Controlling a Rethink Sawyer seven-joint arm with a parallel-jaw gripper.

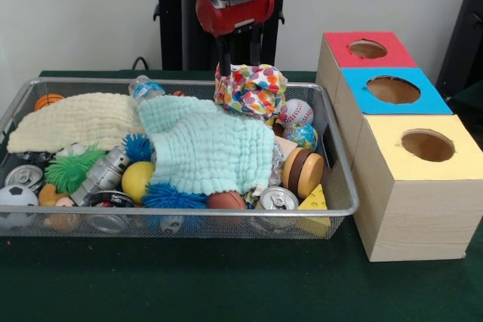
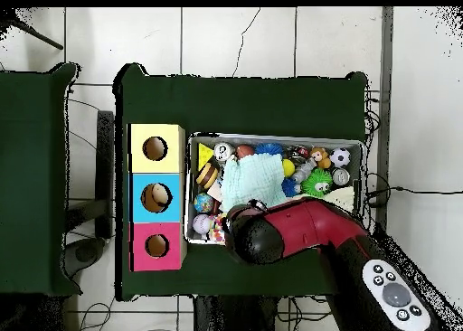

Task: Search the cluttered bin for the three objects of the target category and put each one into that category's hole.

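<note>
The wire mesh bin (image 1: 189,213) is full of clutter; it also shows in the overhead view (image 2: 271,137). My gripper (image 1: 240,59) hangs at the bin's back right, open just over a bunched multicoloured cloth (image 1: 251,90) that lies on the pile. The red-topped box's hole (image 1: 367,49) is at the back end of the row of boxes; it also shows in the overhead view (image 2: 156,246). No yellow duck shows. A yellow ball (image 1: 137,180) lies near the front. In the overhead view the arm (image 2: 298,232) covers the gripper.
A pale green cloth (image 1: 207,148) and a cream cloth (image 1: 75,118) cover much of the pile. A baseball (image 1: 296,112), a globe ball (image 1: 304,137), cans (image 1: 279,200), spiky balls (image 1: 72,167) and a cheese wedge (image 1: 317,201) lie around. Blue-topped (image 1: 392,90) and yellow-topped (image 1: 427,145) boxes stand nearer.
</note>
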